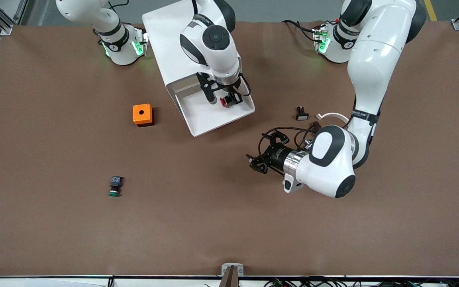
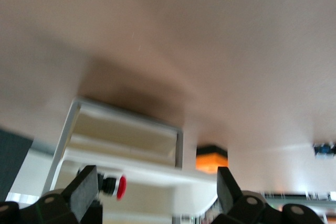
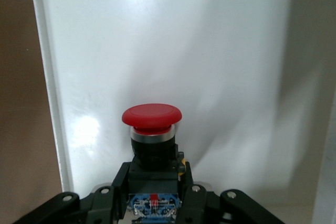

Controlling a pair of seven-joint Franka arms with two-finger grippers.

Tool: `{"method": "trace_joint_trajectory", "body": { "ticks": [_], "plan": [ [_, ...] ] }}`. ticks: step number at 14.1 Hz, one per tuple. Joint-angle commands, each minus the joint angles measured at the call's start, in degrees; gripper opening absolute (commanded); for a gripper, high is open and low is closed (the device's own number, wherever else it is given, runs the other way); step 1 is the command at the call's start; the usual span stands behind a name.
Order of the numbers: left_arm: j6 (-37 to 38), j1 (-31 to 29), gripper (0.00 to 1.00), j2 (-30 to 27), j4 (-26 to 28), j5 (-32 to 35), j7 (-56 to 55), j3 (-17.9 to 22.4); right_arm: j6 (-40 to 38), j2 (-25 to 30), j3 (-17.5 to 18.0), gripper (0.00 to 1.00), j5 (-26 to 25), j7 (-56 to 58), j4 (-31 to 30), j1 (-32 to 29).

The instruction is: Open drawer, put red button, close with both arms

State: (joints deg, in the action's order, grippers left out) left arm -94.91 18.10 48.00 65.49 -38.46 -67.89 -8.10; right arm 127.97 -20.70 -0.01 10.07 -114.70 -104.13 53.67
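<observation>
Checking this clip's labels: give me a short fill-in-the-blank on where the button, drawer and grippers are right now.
1. The right gripper is shut on the ____ button.
2. That gripper is over the open ____, not the table.
3. The left gripper is over the table with its fingers ____.
4. The button lying nearest the front camera has a ____ cap.

Missing words: red; drawer; open; green.
</observation>
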Motion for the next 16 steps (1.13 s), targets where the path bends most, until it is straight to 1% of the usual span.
{"method": "trace_joint_trajectory", "body": {
  "ticks": [1, 2, 3, 5, 6, 7, 10, 13, 15, 16],
  "plan": [
    [-4.40, 2.10, 1.00, -2.64, 1.66, 8.36, 2.31, 0.19, 0.18, -1.89, -0.69, 0.44, -1.01, -1.93, 2.26, 1.26],
    [-6.50, 2.72, 1.00, -3.69, 2.10, 11.01, 3.54, 0.28, 0.09, -2.06, -0.78, 0.87, -1.62, -1.85, 2.27, 1.26],
    [-8.95, 3.16, 1.00, -4.40, 2.45, 13.30, 4.34, 0.19, 0.09, -2.15, -0.69, 1.00, -2.32, -1.84, 2.35, 1.35],
    [-11.96, 5.35, 1.00, -4.93, 2.80, 18.91, 4.43, -0.07, -0.52, -2.07, -0.78, 1.00, -2.51, -0.88, 3.57, 0.65],
    [-12.66, 5.54, 1.00, -4.93, 2.89, 20.94, 4.43, -0.25, -0.96, -2.07, -0.95, 1.00, -2.42, 0.51, 4.11, 0.21],
    [-12.85, 5.80, 1.00, -4.93, 3.24, 22.36, 4.43, -0.25, -2.88, -1.98, -0.95, 1.00, -2.42, 2.88, 5.16, -1.01],
    [-14.07, 7.38, 1.00, -5.63, 4.64, 27.45, 4.35, -0.25, -13.06, -1.98, -0.95, 1.00, -2.24, 13.15, 11.65, -5.84],
    [-17.32, 7.74, 1.00, -5.90, 6.75, 33.25, 4.34, -1.82, -22.90, -0.49, -1.04, 1.00, -2.33, 28.95, 15.09, -12.86],
    [-18.03, 8.26, 1.00, -6.07, 7.90, 37.38, 3.73, -3.41, -29.32, 1.96, -1.22, 1.00, -2.59, 41.25, 15.71, -17.61],
    [-18.12, 8.44, 1.00, -6.86, 8.95, 38.10, 3.56, -3.85, -31.35, 3.63, -1.65, 1.00, -2.68, 48.36, 15.71, -21.03]
  ]
}}
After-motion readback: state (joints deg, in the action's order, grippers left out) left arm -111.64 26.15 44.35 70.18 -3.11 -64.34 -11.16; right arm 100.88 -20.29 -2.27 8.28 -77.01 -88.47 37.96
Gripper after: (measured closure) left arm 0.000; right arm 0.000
